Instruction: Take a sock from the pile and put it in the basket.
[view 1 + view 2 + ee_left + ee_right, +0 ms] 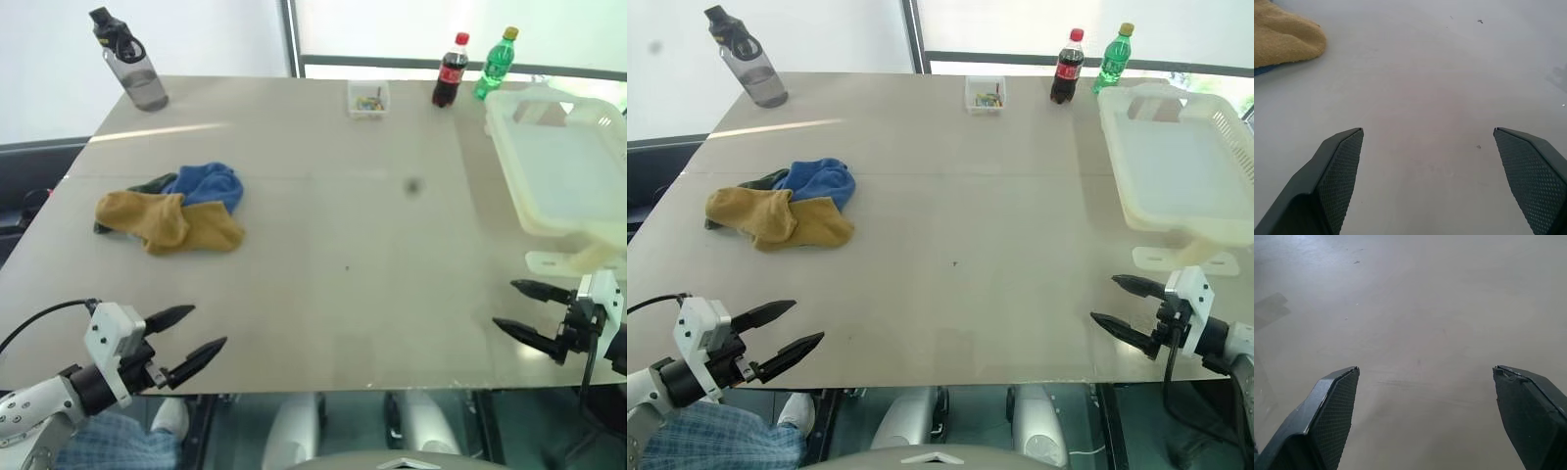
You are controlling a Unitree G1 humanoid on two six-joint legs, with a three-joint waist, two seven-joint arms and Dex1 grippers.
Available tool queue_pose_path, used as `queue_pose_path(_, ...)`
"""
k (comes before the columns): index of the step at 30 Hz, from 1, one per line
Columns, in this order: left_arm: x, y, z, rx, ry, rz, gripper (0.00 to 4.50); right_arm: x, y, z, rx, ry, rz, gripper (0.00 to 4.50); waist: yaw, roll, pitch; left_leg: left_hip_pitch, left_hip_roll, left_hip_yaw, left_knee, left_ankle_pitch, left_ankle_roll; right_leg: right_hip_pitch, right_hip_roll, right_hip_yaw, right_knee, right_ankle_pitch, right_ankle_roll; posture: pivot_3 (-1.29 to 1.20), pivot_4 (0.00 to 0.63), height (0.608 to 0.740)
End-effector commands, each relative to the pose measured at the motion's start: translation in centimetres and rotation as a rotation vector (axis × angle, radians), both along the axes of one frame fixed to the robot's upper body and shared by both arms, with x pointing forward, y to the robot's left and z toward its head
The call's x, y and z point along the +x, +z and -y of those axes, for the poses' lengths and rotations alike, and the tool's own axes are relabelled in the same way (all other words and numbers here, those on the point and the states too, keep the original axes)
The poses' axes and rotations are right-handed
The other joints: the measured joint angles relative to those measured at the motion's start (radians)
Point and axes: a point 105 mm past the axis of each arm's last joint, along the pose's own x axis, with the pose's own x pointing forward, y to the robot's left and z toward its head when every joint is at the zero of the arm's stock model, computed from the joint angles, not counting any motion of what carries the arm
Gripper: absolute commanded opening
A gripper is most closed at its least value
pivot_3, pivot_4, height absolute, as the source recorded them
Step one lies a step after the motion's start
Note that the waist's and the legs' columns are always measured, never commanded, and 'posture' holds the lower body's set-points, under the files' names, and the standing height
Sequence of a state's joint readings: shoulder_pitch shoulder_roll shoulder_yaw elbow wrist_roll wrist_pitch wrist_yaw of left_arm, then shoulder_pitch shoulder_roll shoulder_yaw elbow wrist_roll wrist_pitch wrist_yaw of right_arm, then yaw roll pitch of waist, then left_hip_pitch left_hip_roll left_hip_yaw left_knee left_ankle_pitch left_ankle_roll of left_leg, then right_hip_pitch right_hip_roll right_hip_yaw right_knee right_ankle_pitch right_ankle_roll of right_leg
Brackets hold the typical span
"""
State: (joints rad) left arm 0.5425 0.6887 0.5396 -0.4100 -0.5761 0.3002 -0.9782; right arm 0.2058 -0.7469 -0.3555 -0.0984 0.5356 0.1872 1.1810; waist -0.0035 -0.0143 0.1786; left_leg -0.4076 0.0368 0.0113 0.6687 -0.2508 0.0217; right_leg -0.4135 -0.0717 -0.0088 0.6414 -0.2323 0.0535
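Socks (171,211) lie near the released left end effector (193,334); pinch one top sock only; right end effector (521,308) also released.

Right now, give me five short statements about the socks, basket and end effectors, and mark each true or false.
1. The pile lies on the table's left half. True.
2. A sock is in the basket. False: it is empty.
3. The left end effector holds a sock. False: it is open and empty.
4. The right end effector is open. True.
5. A blue sock tops the basket. False: it is in the pile.
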Motion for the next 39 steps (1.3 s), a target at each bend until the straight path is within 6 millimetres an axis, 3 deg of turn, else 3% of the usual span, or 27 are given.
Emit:
queue_pose_path(1, 0.1, 1.0, 0.4, 0.006, -0.019, 0.044, 4.50, 0.1, 1.1, -0.2, -0.005, 0.017, 0.052, 4.45, 0.000, 0.000, 0.000, 0.000, 0.000, 0.000, 0.000, 0.000, 0.000, 0.000, 0.000, 0.000, 0.000, 0.000, 0.000, 0.00, 0.150, 0.740)
queue_pose_path(24, 0.9, 0.9, 0.4, 0.021, 0.003, 0.071, 4.50, 0.5, 1.5, -1.4, -0.003, 0.044, 0.075, 4.45, 0.000, 0.000, 0.000, 0.004, 0.001, 0.006, 0.000, 0.000, 0.000, 0.001, 0.001, 0.005, 0.001, 0.001, -0.001, 0.00, 0.150, 0.740)
queue_pose_path(31, 4.0, 2.5, 0.3, 0.046, 0.114, 0.191, 4.50, 0.8, 3.4, -4.1, 0.056, 0.125, 0.128, 4.45, 0.003, -0.001, 0.000, 0.006, 0.001, 0.007, 0.000, 0.000, 0.000, 0.001, 0.001, 0.006, 0.002, 0.001, -0.001, 0.00, 0.150, 0.740)
queue_pose_path(39, 9.2, 3.4, -1.8, 0.151, 0.361, 0.277, 4.50, -0.5, 6.8, -8.1, 0.150, 0.278, 0.161, 4.45, 0.013, -0.001, -0.001, 0.006, 0.001, 0.007, 0.000, 0.000, 0.000, 0.002, 0.003, 0.007, 0.002, 0.004, -0.005, 0.00, 0.150, 0.740)
